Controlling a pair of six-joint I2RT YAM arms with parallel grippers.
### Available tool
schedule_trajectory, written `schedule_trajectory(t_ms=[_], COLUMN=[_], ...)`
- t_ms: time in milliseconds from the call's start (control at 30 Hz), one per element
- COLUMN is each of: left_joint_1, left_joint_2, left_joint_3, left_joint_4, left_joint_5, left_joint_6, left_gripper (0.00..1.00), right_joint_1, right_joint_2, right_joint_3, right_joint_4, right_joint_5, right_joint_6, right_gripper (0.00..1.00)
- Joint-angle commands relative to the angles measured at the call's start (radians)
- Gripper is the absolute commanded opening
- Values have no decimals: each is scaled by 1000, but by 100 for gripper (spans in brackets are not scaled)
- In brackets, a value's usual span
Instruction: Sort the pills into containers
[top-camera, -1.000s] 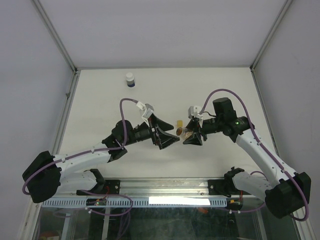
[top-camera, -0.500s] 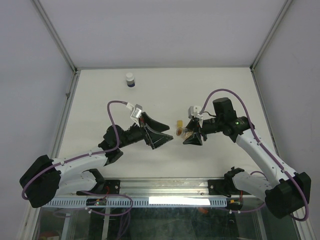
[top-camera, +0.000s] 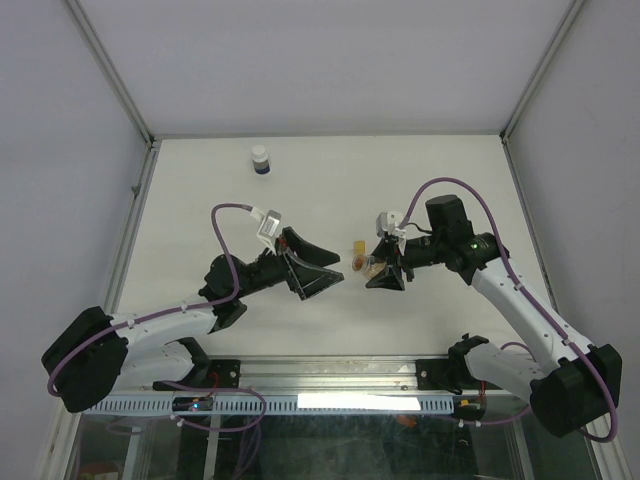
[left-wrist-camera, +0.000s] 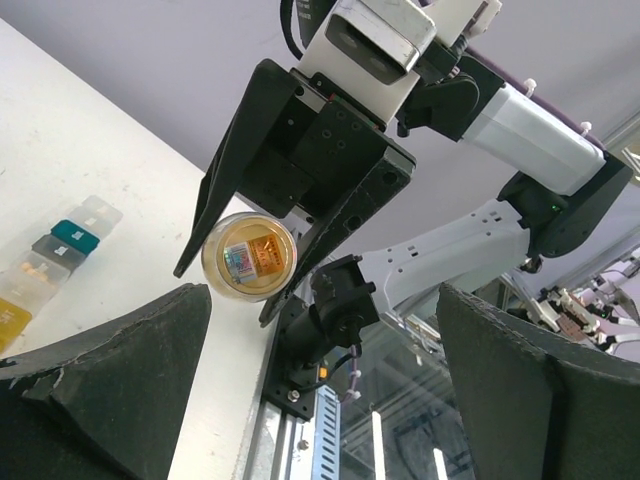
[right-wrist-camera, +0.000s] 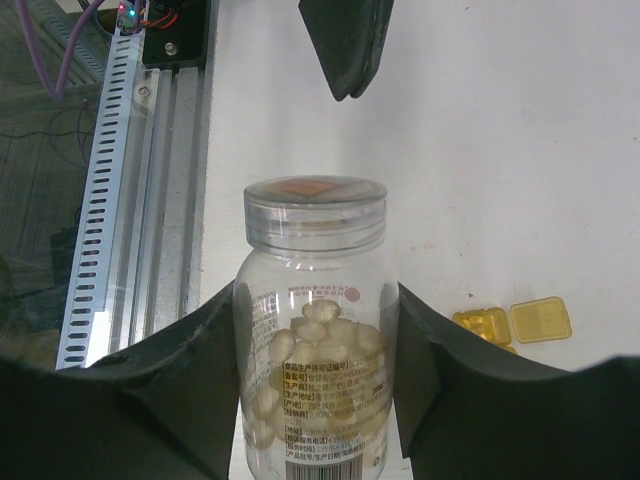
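We record the strip of containers (left-wrist-camera: 45, 262) lying on the bench (top-camera: 300, 190), just beside the right gripper (top-camera: 380, 264). Its jaws pinch a capped, clear pill bottle (right-wrist-camera: 315, 340). The left gripper (top-camera: 335, 270) faces it nearby, jaws spread wide and holding nothing.

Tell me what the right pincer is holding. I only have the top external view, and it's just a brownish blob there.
Observer: The right wrist camera shows the right pincer clamped on a clear pill bottle holding pale pills.
Operator: Is it opened?
Observer: No, its clear lid is on.
Operator: Is a compartment ready?
Observer: The yellow compartment lies on the table with its lid apparently flipped open.
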Motion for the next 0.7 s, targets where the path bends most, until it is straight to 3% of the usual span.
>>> schedule_trajectory(t_ms=[0,300,667], left_joint_1=[26,48,-16], left_joint_2=[14,117,0], left_joint_3=[-32,-50,60], left_joint_4=[156,287,-132], left_joint_5=[-3,48,-82], left_joint_6=[-73,-176,15], left_gripper=[99,99,94], right_joint_1=[0,-1,0], right_joint_2=[-12,-15,-12], right_joint_3=[29,28,28], right_joint_4=[41,42,44], right_joint_5=[-13,-14,-11], right_joint_6=[7,7,9], right_gripper=[0,0,0])
